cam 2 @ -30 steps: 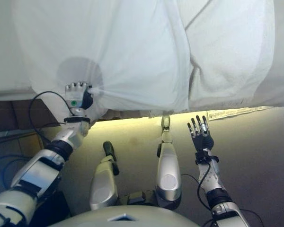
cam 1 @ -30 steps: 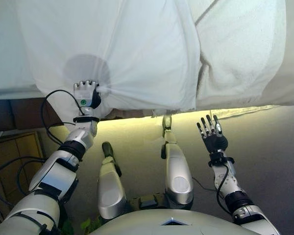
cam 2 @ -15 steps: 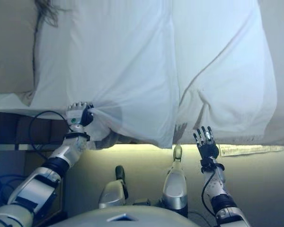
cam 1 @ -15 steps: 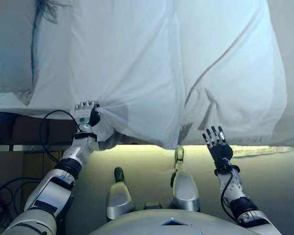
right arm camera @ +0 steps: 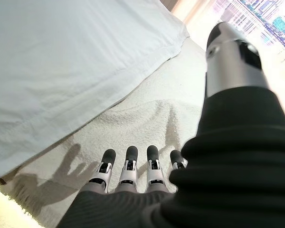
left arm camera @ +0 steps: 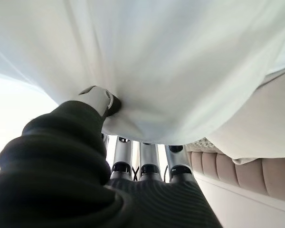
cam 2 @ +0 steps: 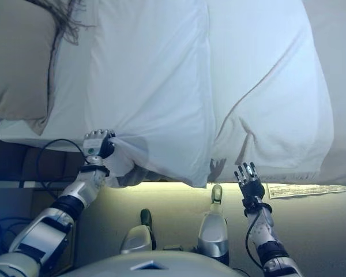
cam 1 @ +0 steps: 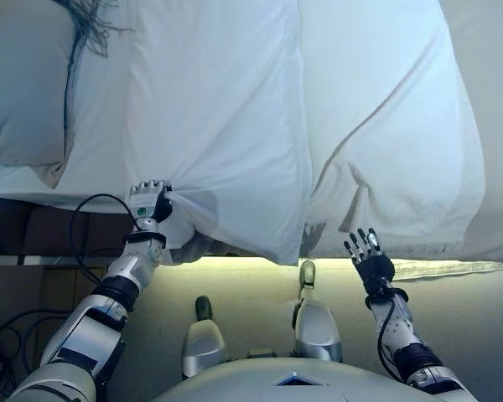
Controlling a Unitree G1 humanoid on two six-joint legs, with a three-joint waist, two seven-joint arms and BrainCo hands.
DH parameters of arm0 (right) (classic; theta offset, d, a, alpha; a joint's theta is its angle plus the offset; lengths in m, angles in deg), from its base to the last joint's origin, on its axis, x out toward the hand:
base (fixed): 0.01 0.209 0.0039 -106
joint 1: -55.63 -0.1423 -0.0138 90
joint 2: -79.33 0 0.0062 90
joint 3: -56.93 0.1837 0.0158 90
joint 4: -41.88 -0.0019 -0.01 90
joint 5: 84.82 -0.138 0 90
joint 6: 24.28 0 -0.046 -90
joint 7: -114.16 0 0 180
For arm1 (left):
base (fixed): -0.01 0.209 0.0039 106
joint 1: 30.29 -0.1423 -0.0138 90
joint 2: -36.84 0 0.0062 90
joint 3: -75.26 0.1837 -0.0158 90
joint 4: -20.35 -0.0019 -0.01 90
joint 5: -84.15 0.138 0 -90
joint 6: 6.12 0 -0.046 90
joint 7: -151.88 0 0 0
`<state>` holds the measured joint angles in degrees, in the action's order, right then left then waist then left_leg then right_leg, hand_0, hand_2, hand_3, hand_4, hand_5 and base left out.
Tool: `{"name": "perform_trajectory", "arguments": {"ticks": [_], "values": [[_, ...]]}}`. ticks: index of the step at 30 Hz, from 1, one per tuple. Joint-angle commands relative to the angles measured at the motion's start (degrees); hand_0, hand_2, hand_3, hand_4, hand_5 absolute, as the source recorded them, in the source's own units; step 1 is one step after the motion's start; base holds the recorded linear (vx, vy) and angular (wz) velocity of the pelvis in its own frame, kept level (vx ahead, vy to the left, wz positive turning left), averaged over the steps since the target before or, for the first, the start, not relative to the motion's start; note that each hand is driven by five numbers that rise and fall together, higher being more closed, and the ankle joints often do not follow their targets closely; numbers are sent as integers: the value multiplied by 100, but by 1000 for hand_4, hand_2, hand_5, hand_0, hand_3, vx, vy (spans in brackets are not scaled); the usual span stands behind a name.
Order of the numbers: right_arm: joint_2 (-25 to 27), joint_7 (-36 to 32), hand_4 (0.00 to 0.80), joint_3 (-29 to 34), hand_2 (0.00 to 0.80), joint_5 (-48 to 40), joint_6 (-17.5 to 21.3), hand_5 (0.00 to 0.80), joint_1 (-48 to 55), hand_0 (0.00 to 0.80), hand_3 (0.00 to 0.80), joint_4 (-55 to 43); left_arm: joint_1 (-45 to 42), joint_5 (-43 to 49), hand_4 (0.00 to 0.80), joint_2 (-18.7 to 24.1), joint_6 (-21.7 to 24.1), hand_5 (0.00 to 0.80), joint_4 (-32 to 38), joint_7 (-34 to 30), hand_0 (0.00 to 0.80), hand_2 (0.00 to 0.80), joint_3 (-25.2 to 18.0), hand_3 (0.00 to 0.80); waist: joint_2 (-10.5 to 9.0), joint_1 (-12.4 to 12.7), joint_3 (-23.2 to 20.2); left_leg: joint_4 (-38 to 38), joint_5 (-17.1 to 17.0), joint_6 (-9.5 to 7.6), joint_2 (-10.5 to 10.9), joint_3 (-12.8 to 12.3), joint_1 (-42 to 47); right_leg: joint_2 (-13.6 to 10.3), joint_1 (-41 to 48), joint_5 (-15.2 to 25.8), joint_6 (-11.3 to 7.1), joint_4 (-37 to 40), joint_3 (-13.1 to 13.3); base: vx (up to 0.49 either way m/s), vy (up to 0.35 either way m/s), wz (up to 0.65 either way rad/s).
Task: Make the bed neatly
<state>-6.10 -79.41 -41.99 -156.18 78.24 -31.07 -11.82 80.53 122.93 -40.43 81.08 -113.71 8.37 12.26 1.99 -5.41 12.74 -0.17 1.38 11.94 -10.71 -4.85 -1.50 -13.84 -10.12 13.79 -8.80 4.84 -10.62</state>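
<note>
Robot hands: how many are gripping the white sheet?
1. The left hand pinches the white sheet at the bed's near edge; the right hand is open, holding nothing.

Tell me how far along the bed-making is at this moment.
Early to midway. Done: the white sheet already covers most of the bed. In hand: the left hand grips the sheet's bunched near edge, cloth fanning out from it. The right hand hangs open, apart from the bedding. Left: creases remain and the edge hangs uneven.
</note>
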Motion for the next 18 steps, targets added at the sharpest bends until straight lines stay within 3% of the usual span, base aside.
{"name": "perform_trajectory", "arguments": {"ticks": [1,13,18], "values": [[20,-171,0,450,0,169,-57,0,257,0,0,-424,-353,19,800,900,-184,800,-335,53,800,800,-546,800,-70,181,-275,19,-533,-533,175,-228,-420,-300,468,-849,-423,-555,-104,116,72,-4],[49,-298,0,791,0,453,-251,0,666,0,0,-384,-913,109,800,1916,155,800,-638,-269,800,800,-1385,800,-26,274,-827,292,-477,-558,257,-333,71,-425,909,-876,-474,-483,-184,120,70,1],[-47,-239,0,833,0,505,-363,0,762,0,0,-453,-1134,122,800,1945,349,800,-600,-360,800,800,-1614,800,-65,370,-855,140,-372,-618,299,-227,90,-469,947,-930,-469,-625,-185,72,3,4]]}}
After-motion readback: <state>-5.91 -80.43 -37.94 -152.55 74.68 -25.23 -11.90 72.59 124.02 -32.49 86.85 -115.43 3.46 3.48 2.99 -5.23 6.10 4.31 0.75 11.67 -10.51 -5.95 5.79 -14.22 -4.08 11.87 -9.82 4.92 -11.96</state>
